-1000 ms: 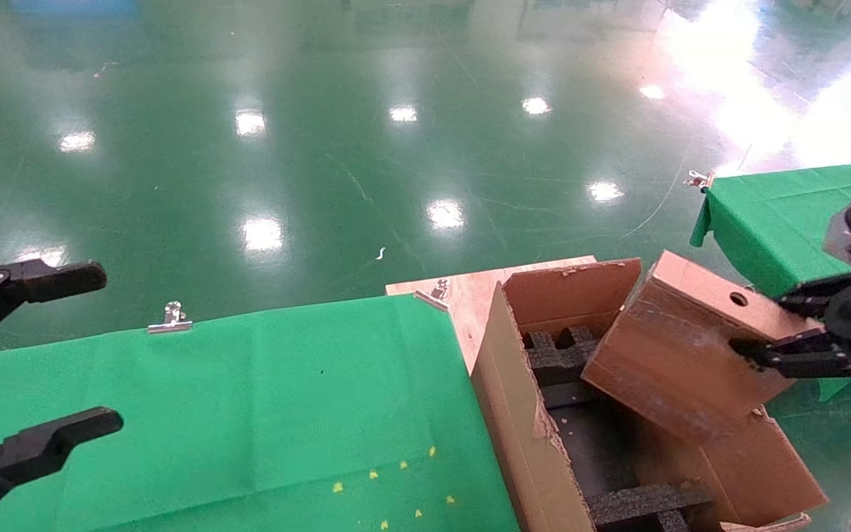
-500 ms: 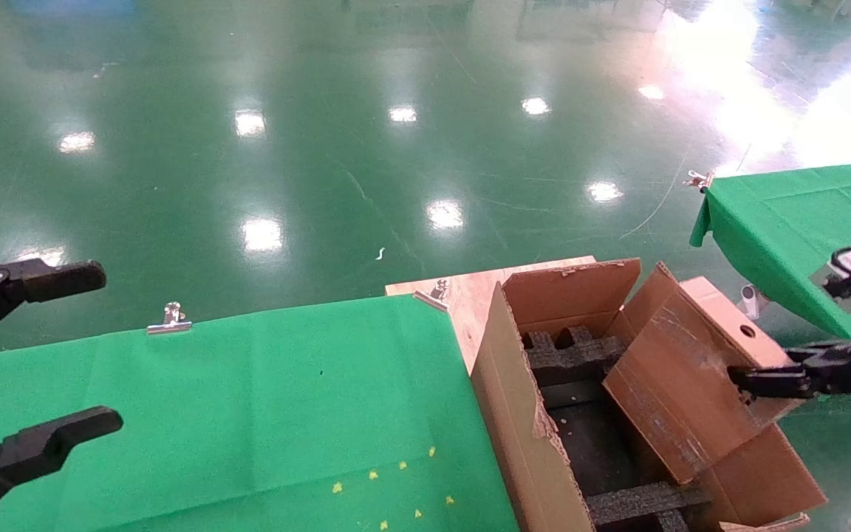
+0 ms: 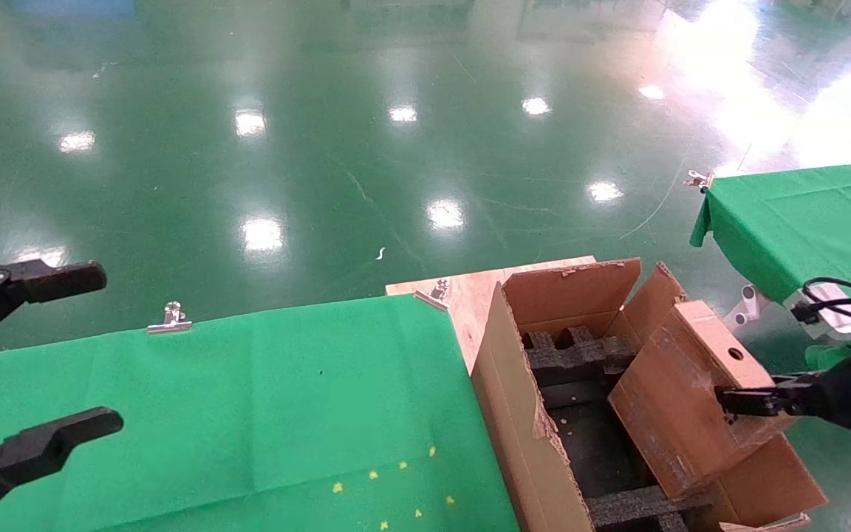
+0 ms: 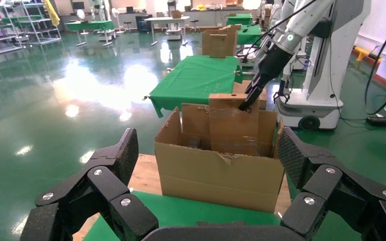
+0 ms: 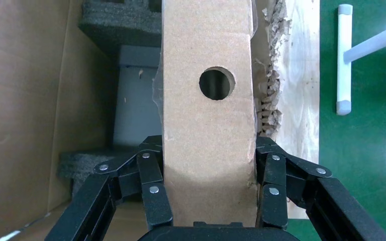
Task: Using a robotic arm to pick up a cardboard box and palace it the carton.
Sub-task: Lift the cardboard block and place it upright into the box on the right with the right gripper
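The right gripper (image 5: 208,186) clamped the cardboard box (image 3: 680,391), tilted partly inside the carton (image 3: 521,414). Its wrist view alone showed both fingers (image 5: 153,186) pressing the sides below the hole. The left gripper (image 3: 23,362) hung wide open over the green table (image 3: 248,399).

Cardboard box (image 3: 680,391) tilted, seemingly partway inside carton (image 3: 521,436), right of table (image 3: 211,414).

A surface covered with green cloth (image 3: 248,399) fills the near left, with a silver clip (image 3: 171,318) on its far edge and small yellow marks (image 3: 396,480) on it. A second green-covered surface (image 3: 787,214) stands at the right. The glossy green floor (image 3: 322,148) reflects lamps.
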Controlling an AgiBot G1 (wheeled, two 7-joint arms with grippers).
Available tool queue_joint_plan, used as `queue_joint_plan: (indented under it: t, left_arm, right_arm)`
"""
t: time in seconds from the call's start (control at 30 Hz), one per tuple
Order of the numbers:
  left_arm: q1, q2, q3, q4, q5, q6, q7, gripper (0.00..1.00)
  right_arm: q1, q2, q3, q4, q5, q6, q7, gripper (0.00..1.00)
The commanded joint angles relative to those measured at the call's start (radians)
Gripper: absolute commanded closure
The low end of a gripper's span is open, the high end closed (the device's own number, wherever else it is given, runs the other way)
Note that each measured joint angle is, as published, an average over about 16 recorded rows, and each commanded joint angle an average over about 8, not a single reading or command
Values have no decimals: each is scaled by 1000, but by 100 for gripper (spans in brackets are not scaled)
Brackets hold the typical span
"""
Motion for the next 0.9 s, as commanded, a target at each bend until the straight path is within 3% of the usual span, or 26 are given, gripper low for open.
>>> queue_joint_plan:
  t: [0.03,0.9]
  left_arm:
    - [0,0,0,0,0,0,0,0]
    - [0,0,0,0,0,0,0,0]
  right_arm:
    - [-9,-12,-9,2,2,0,27,100]
    - [-67,-55,-53,4,-73,185,122,100]
